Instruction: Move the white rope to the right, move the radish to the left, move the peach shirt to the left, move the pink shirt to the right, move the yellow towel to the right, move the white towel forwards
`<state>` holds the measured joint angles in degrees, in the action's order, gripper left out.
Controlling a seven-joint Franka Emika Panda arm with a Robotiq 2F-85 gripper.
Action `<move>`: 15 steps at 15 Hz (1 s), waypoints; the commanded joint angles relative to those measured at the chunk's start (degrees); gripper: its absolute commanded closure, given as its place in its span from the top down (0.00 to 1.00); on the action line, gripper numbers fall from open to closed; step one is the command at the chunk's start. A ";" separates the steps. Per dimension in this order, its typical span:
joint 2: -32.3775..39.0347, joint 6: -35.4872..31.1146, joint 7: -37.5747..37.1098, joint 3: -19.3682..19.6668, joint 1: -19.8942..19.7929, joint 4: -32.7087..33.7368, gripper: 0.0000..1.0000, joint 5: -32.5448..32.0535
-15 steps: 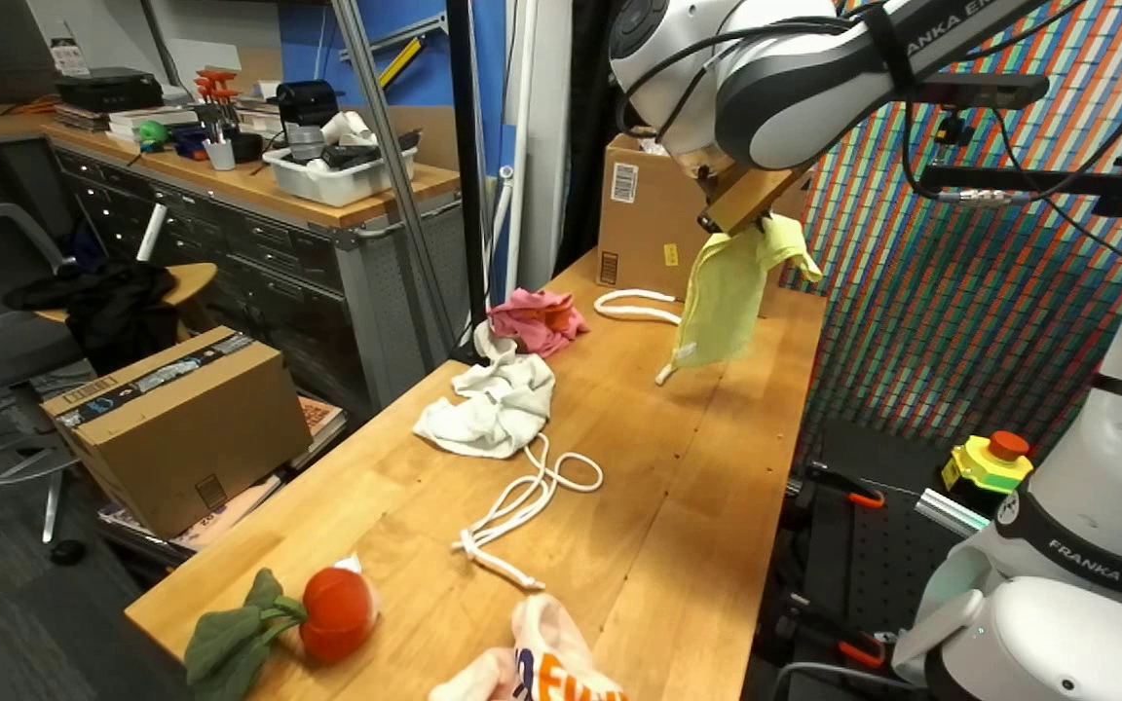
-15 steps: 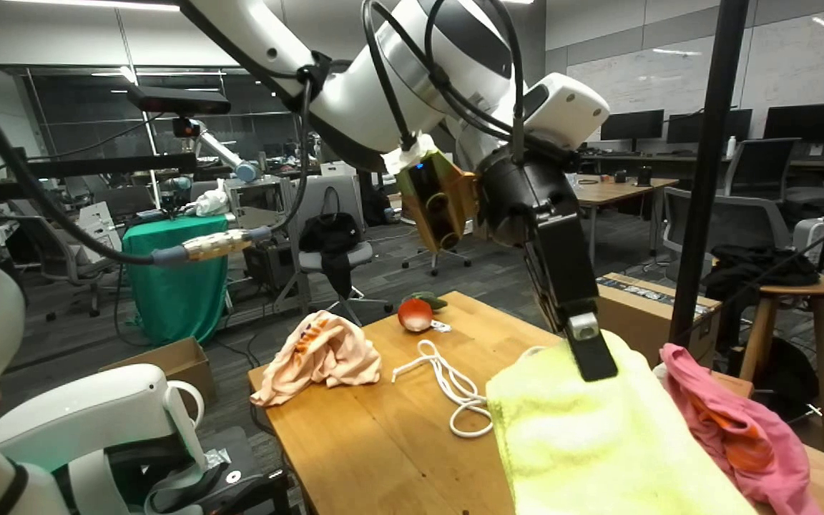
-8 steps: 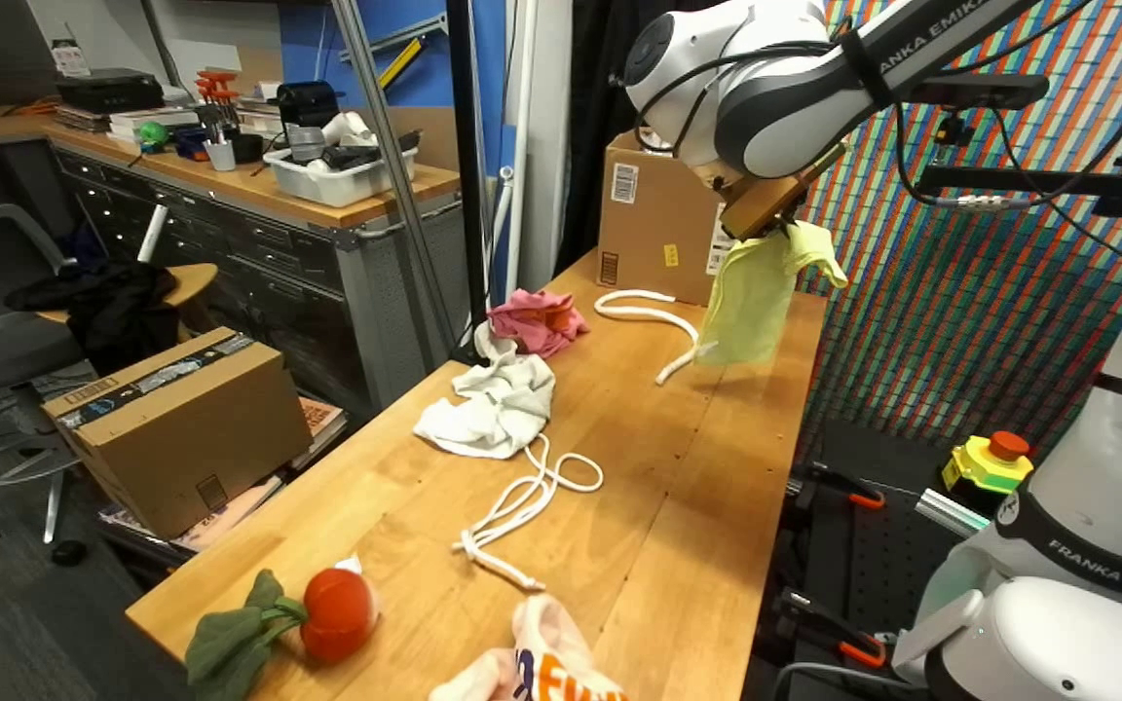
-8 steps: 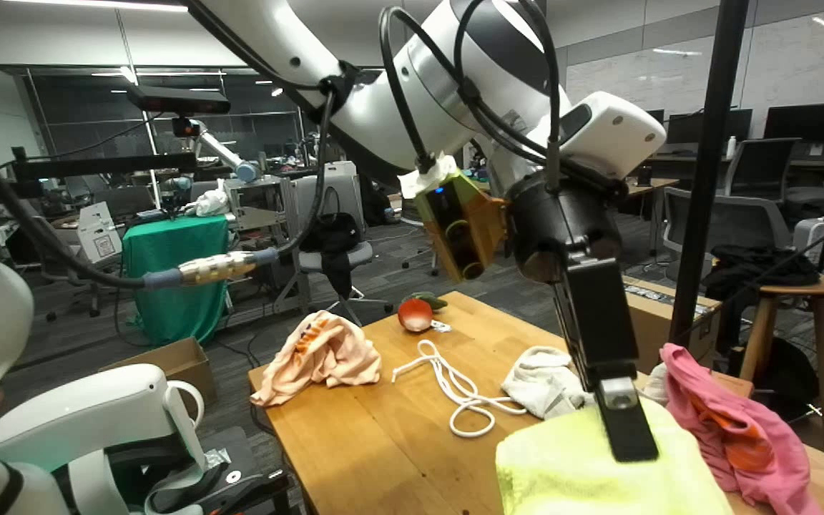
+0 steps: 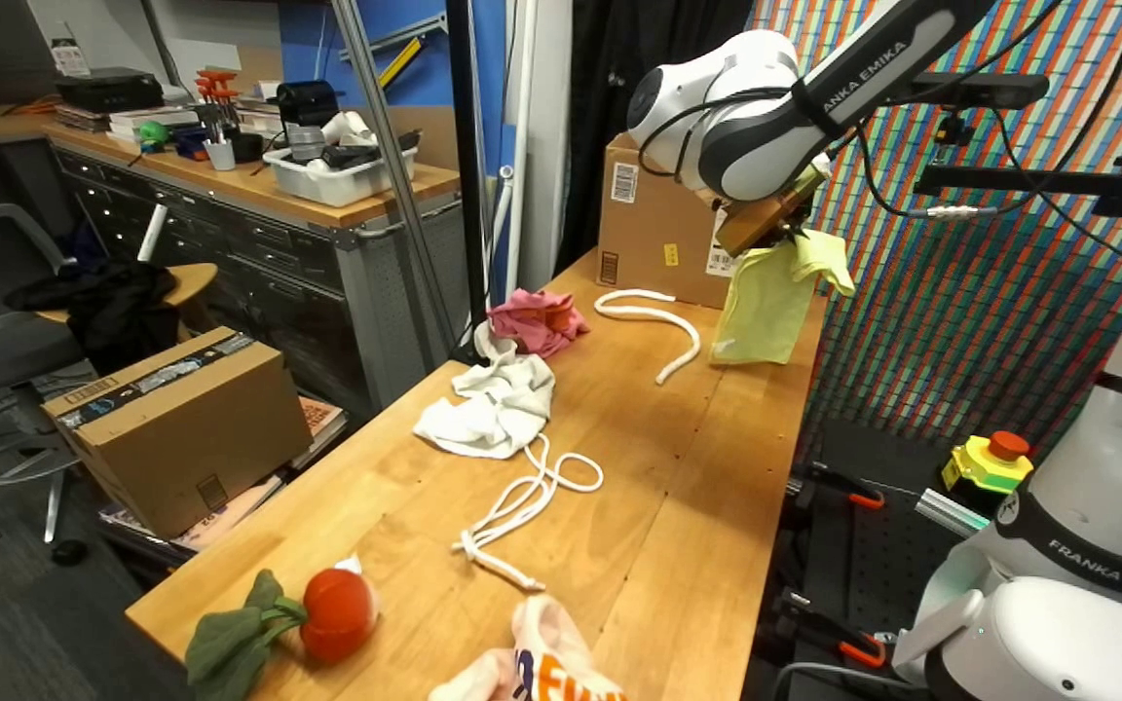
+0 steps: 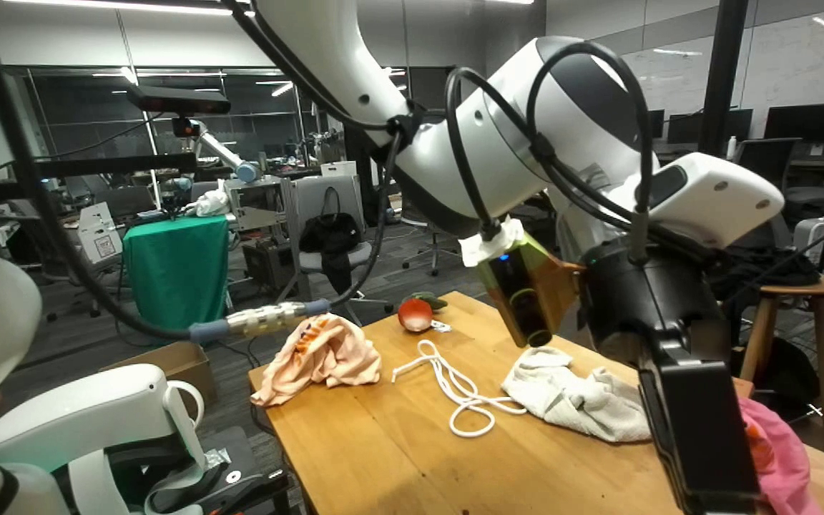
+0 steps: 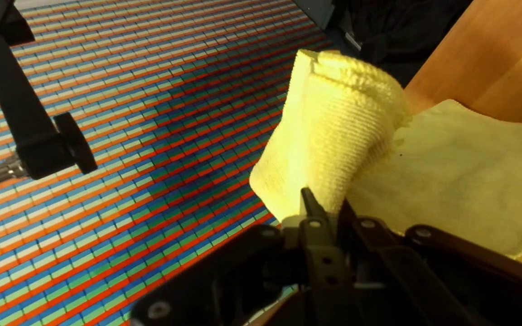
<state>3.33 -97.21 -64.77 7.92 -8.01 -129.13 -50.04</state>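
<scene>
My gripper (image 7: 326,198) is shut on the yellow towel (image 7: 451,167), with a folded part standing up between its fingers. In an exterior view the yellow towel (image 5: 766,307) hangs over the table's far right end; whether its lower edge touches the table I cannot tell. In both exterior views lie the white towel (image 5: 498,414), the pink shirt (image 5: 534,321), the red radish (image 5: 337,615) with green leaves and the peach shirt (image 6: 333,357). The knotted white rope (image 5: 503,568) lies mid-table beside the white towel. The fingertips are out of frame in an exterior view.
A thicker curved white cord (image 5: 644,313) lies near the table's far end, left of the yellow towel. A cardboard box (image 5: 658,224) stands behind it. A black post (image 5: 471,195) rises at the table's left edge. The robot base (image 5: 1067,506) stands to the right.
My gripper has carried the yellow towel to the right and lower at the table's far end. The curved cord behind it is now uncovered. The other objects have not moved.
</scene>
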 commanded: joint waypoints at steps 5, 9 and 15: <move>11.38 -0.33 -7.92 3.46 -1.86 9.21 0.04 -2.62; 15.37 0.78 -10.52 4.70 -2.18 12.21 0.04 -2.69; 19.88 1.35 -13.37 5.98 -2.49 15.05 0.04 -2.21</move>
<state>20.43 -97.36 -76.25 13.37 -10.34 -116.92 -51.42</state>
